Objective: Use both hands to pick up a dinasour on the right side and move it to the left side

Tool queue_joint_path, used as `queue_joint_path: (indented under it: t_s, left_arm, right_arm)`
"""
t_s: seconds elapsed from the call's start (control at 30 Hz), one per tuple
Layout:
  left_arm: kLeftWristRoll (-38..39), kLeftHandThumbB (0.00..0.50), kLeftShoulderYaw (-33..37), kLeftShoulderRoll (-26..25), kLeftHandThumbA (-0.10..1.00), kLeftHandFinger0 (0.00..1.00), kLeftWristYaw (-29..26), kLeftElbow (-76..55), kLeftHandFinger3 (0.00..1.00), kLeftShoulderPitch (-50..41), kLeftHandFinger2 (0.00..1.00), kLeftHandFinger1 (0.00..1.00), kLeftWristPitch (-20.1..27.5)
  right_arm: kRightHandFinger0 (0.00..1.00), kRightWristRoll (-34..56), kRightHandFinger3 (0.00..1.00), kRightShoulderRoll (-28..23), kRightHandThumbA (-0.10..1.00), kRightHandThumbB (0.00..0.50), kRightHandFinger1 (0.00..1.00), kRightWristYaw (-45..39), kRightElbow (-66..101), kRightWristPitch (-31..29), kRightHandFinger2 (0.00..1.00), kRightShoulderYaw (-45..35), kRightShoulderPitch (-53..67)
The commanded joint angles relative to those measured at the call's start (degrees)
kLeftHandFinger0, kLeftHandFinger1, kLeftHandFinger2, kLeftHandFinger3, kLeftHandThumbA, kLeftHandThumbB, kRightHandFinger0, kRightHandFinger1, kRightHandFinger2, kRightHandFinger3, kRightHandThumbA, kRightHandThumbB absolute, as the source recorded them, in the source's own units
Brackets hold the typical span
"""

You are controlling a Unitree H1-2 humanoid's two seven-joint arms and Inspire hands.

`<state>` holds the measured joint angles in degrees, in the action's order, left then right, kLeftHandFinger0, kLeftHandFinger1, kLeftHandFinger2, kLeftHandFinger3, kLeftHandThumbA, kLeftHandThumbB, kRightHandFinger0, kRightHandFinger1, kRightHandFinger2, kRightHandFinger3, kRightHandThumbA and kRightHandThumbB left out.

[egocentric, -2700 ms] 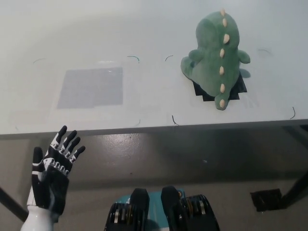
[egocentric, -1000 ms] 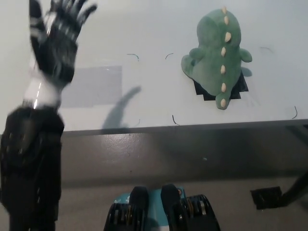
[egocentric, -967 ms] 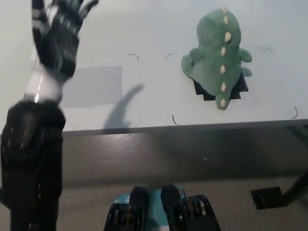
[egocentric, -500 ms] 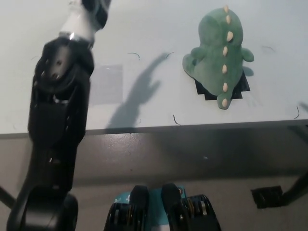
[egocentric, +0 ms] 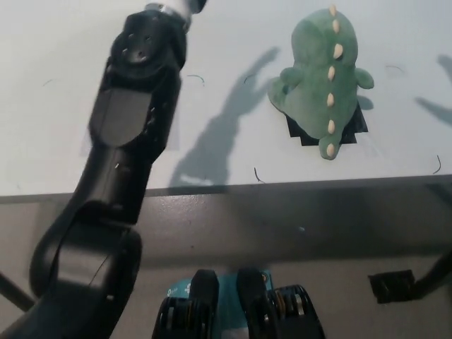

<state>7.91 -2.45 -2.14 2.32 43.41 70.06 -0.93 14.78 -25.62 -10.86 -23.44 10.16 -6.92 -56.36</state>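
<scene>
Green plush dinosaur [egocentric: 325, 74] on the right of the white table [egocentric: 56, 141], lying over a black marker patch [egocentric: 353, 123], cream spikes up, untouched. Hand-shaped shadow [egocentric: 226, 120] cast on the tabletop just left of it. Left arm [egocentric: 120, 162] stretched up across the table's left; hand itself cut off at the top edge, so state unknowable. Right hand out of view.

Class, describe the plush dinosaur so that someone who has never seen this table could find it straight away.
Start at the white table and look to its far right part. There, a green plush dinosaur sits partly over a black patch on the tabletop. A single row of cream spikes down its back marks it out; it is the only soft toy on the table.
</scene>
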Motion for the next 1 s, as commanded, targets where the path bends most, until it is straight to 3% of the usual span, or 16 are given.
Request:
queue_joint_path:
  t_s: [0.0, 0.1, 0.2, 0.33, 0.47, 0.5, 0.57, 0.67, 0.77, 0.9, 0.97]
  left_arm:
    - [-1.21, 0.324, -0.42, 1.01, 1.0, 0.96, -2.21, 6.18, 1.0, 7.57, 1.0, 1.0, 5.41]
    - [-1.64, 0.287, -0.35, 1.31, 1.0, 0.92, -2.64, 11.38, 1.0, 9.55, 1.0, 1.0, 5.82]
    - [-1.27, 0.351, -0.91, 1.99, 1.0, 0.95, -3.11, 18.23, 1.0, 11.75, 1.0, 1.0, 6.32]
    - [-0.77, 0.324, -1.43, 1.73, 1.0, 0.93, -2.26, 22.99, 1.0, 12.97, 1.0, 1.0, 8.08]
    - [-0.37, 0.304, -2.3, 2.25, 1.0, 0.89, -3.23, 26.45, 1.0, 13.0, 1.0, 1.0, 8.84]
    - [-0.33, 0.351, -2.46, 2.51, 1.0, 0.88, -3.45, 27.56, 1.0, 12.87, 1.0, 1.0, 8.84]
    - [-1.09, 0.365, -1.81, 2.58, 1.0, 0.88, -3.25, 29.02, 1.0, 12.4, 1.0, 1.0, 9.14]
    - [-1.06, 0.38, -1.73, 2.7, 1.0, 0.88, -2.9, 30.14, 1.0, 12.04, 1.0, 1.0, 9.47]
    - [-1.43, 0.404, -1.28, 2.9, 1.0, 0.9, -2.69, 30.79, 1.0, 11.83, 1.0, 1.0, 8.9]
    - [-2.32, 0.426, -0.2, 2.87, 1.0, 0.93, -2.31, 31.47, 1.0, 11.36, 1.0, 1.0, 8.36]
    - [-2.73, 0.413, 0.34, 2.93, 1.0, 0.95, -2.14, 31.6, 1.0, 10.4, 1.0, 1.0, 8.67]
  right_arm:
    - [1.0, -1.82, 1.0, -1.31, 1.0, 0.355, 1.0, -2.35, -4.49, -2.96, 1.0, 1.13, -6.1]
    - [1.0, -2.78, 1.0, -1.53, 1.0, 0.332, 1.0, -2.8, -7.58, -3.18, 1.0, 2.16, -7.0]
    - [1.0, -4.15, 1.0, -2.29, 1.0, 0.279, 1.0, -4.28, -12.86, -4.97, 1.0, 3.59, -8.12]
    - [1.0, -5.28, 1.0, -2.42, 1.0, 0.275, 1.0, -4.76, -16.15, -6.19, 1.0, 4.57, -9.55]
    - [1.0, -6.01, 1.0, -2.47, 1.0, 0.297, 1.0, -4.78, -21.37, -5.78, 1.0, 4.94, -11.01]
    - [1.0, -6.68, 1.0, -2.52, 1.0, 0.276, 1.0, -4.65, -24.7, -7.44, 1.0, 5.28, -11.38]
    - [1.0, -7.03, 1.0, -2.12, 1.0, 0.316, 1.0, -3.74, -28.88, -7.35, 1.0, 5.24, -11.89]
    - [1.0, -7.1, 1.0, -1.53, 1.0, 0.328, 1.0, -3.04, -31.96, -7.53, 1.0, 4.89, -12.11]
    - [1.0, -8.0, 1.0, -0.97, 1.0, 0.399, 1.0, -0.98, -35.45, -8.58, 1.0, 4.75, -12.32]
    - [1.0, -8.11, 1.0, -0.76, 1.0, 0.399, 1.0, -2.96, -34.87, -9.36, 1.0, 5.03, -10.84]
    - [1.0, -8.19, 1.0, -0.4, 1.0, 0.348, 1.0, -2.92, -34.76, -9.89, 1.0, 4.9, -9.7]
